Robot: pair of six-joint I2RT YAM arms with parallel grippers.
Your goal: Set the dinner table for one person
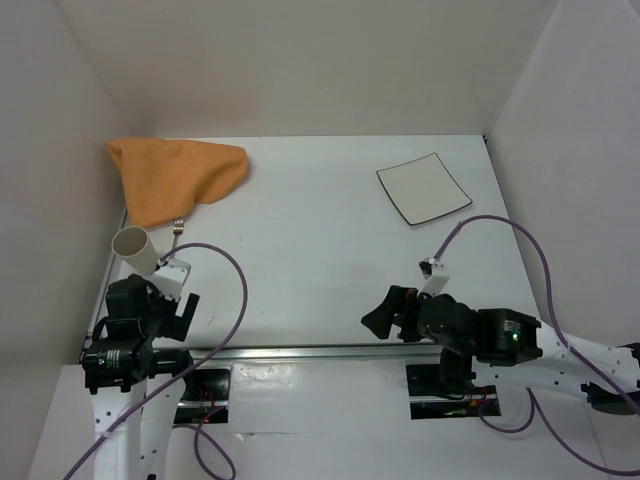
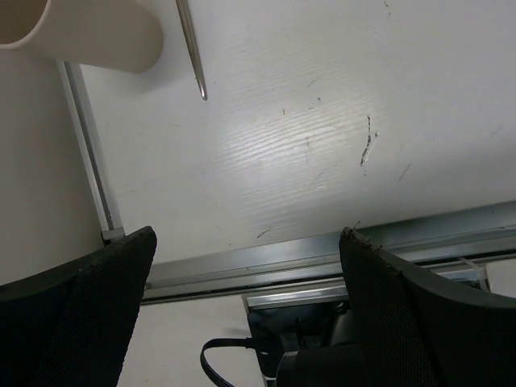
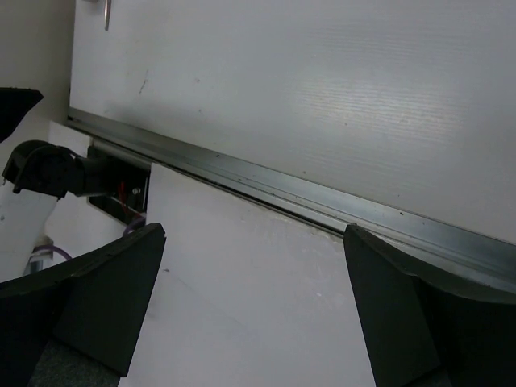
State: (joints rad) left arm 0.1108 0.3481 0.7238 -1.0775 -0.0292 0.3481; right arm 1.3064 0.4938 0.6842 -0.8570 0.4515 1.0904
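The dinner table [image 1: 320, 260] is a wide white top. An orange cloth [image 1: 175, 180] lies crumpled at its far left, and a square white plate with a dark rim [image 1: 423, 188] lies at the far right. A cream cup [image 1: 135, 248] stands upright near the left edge, beside a metal utensil [image 1: 178, 232] that pokes out from under the cloth. My left gripper [image 1: 175, 310] hangs open over the near left edge, nothing between its fingers [image 2: 97, 298]. My right gripper [image 1: 390, 312] hangs open over the near edge at the right, empty too.
A metal rail [image 2: 322, 254] runs along the table's near edge, with both arm bases just in front of it. White walls close in the left, back and right sides. The cup [image 2: 81, 28] and utensil handle [image 2: 192, 48] show at the top of the left wrist view.
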